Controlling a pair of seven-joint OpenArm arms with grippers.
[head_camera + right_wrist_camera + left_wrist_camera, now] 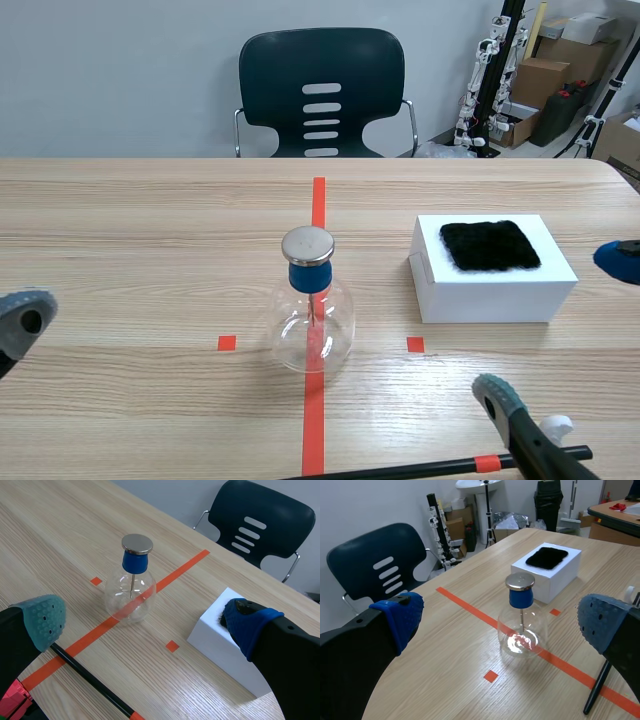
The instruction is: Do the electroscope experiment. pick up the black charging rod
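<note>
The left jaws hang wide open and empty at the left edge of the wooden bench, seemingly kept clear. The clear glass electroscope flask with blue stopper and metal cap stands mid-bench on the orange-red tape line, within either arm's reach. The thin black charging rod lies along the near edge, toward the right corner. The white box raises its black fur pad, likely for rubbing. The right jaws gape wide, gripping nothing, with the grey-green pad high above the table.

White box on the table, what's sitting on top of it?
A black fuzzy cloth lies flat on the white box, with white top showing all around it. The part of the top beneath the cloth is covered.
</note>
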